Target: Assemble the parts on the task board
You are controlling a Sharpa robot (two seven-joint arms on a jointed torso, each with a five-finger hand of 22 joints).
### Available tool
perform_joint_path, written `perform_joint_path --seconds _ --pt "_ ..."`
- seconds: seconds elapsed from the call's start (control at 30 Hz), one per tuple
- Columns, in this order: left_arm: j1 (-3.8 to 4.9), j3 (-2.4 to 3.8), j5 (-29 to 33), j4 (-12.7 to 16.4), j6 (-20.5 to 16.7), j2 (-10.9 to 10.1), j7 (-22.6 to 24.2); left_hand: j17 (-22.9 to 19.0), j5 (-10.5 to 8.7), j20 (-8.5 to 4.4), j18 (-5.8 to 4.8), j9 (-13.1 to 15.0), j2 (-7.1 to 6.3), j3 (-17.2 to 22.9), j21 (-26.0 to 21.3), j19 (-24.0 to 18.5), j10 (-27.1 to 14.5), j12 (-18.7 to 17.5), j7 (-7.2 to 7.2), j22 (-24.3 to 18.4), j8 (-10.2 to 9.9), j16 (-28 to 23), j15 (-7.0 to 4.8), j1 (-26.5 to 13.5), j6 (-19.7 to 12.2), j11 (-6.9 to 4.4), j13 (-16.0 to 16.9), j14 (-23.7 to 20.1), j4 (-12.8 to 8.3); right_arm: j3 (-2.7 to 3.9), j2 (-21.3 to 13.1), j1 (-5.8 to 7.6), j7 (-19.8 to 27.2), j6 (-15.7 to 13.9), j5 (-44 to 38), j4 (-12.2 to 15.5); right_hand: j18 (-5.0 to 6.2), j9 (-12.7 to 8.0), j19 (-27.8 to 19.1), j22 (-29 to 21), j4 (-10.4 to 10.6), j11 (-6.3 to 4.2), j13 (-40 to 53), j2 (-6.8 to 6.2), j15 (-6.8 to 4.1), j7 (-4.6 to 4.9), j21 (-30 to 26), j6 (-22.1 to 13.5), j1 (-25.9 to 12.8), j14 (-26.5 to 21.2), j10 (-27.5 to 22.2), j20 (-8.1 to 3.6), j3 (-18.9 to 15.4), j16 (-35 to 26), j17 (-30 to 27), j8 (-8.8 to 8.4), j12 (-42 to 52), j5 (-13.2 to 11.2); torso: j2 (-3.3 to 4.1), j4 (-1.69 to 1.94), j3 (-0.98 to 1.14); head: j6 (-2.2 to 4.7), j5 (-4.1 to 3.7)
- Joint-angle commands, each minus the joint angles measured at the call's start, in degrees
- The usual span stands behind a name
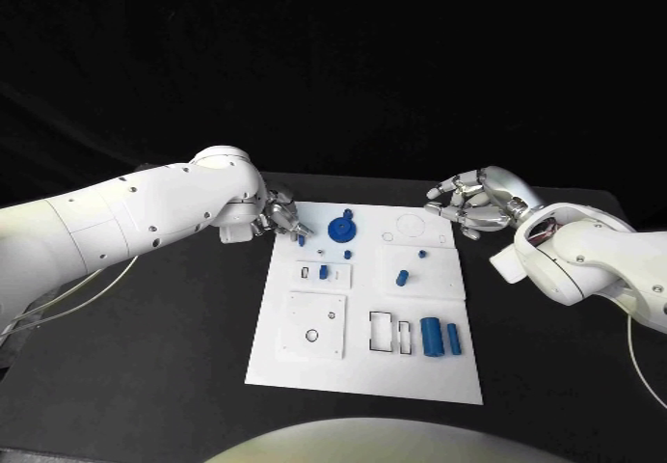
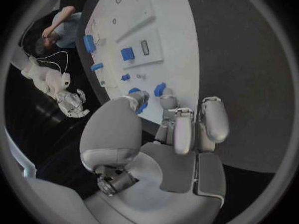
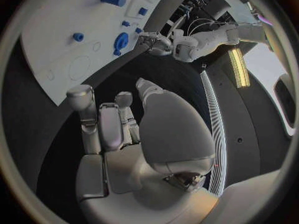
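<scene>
The white task board [image 1: 368, 299] lies mid-table. My left hand [image 1: 279, 220] hovers at its far left corner, fingers apart and empty. Its fingertips [image 2: 167, 102] end just short of a small blue peg [image 1: 301, 240] [image 2: 160, 89]; I cannot tell if they touch it. A large round blue part [image 1: 343, 229] [image 3: 121, 39] lies beside that peg, and the thumb [image 2: 124, 117] half hides it in the left wrist view. My right hand [image 1: 472, 201] [image 3: 118, 119] hangs loosely curled and empty over the black table, past the board's far right corner.
More blue parts sit on the board: a square block [image 1: 324, 273] [image 2: 127, 54], a short peg [image 1: 400, 278] and two cylinders lying on their sides near the front right. Recessed outlines [image 1: 389, 331] mark the board's front half. Black table [image 1: 153, 367] surrounds the board.
</scene>
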Motion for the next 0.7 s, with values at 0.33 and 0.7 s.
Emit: perform_joint_path --seconds 0.33,0.7 --pt "-0.06 0.01 1.0 -0.3 0.8 0.4 0.4 9.0 0.15 0.37 -0.28 -0.4 2.03 2.0 0.0 0.2 -0.2 0.6 -0.11 0.3 0.3 0.3 0.12 4.6 0.4 -0.33 -0.1 4.5 -0.5 0.0 0.0 -0.04 0.4 0.9 -0.2 0.1 0.98 0.0 -0.3 -0.1 -0.1 -0.11 0.0 0.11 0.18 -0.14 -0.3 -0.4 -0.5 -0.4 -0.3 0.01 -0.2 -0.5 0.0 0.27 -0.3 0.4 0.0 0.0 0.01 -0.34 0.07" --pt "-0.31 0.01 1.3 -1.0 0.8 0.9 0.4 9.0 0.15 0.35 -0.29 -0.4 2.14 2.3 0.0 0.3 -0.2 0.6 -0.11 0.4 0.3 0.3 0.11 5.1 0.3 -0.34 -0.2 4.5 -0.5 0.0 0.0 -0.04 0.4 1.1 -0.2 0.1 0.98 0.0 -0.3 -0.1 -0.1 -0.11 0.0 0.11 0.18 -0.14 -0.3 -0.4 -0.5 -0.4 -0.3 0.01 -0.2 -0.5 0.0 0.27 -0.3 0.4 0.0 -0.04 -0.01 -0.38 -0.02"
